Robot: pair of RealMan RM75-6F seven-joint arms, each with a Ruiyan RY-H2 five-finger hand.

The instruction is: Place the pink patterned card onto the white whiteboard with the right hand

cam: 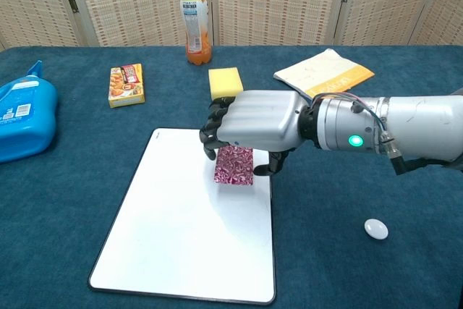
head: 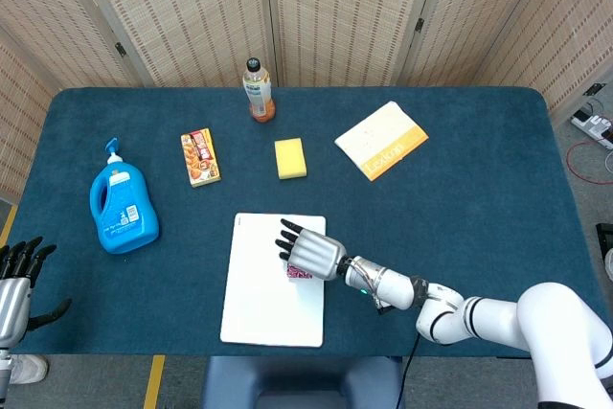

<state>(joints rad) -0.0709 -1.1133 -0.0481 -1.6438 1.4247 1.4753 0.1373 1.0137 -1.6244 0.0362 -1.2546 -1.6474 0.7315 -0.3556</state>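
My right hand [head: 312,253] [cam: 255,124] holds the pink patterned card [cam: 234,165] [head: 299,272] by its side edges, just above the right part of the white whiteboard [head: 259,294] [cam: 181,215]. The card is roughly flat between the fingers and thumb. Whether its lower edge touches the board is unclear. My left hand [head: 17,284] rests at the far left edge of the head view, above the table's front left corner, fingers spread and holding nothing.
A blue detergent bottle [head: 123,203] stands at the left, with a snack box [head: 200,157], a yellow sponge [head: 290,158], an orange drink bottle [head: 258,90] and a booklet [head: 381,139] further back. A small white disc [cam: 375,229] lies right of the board.
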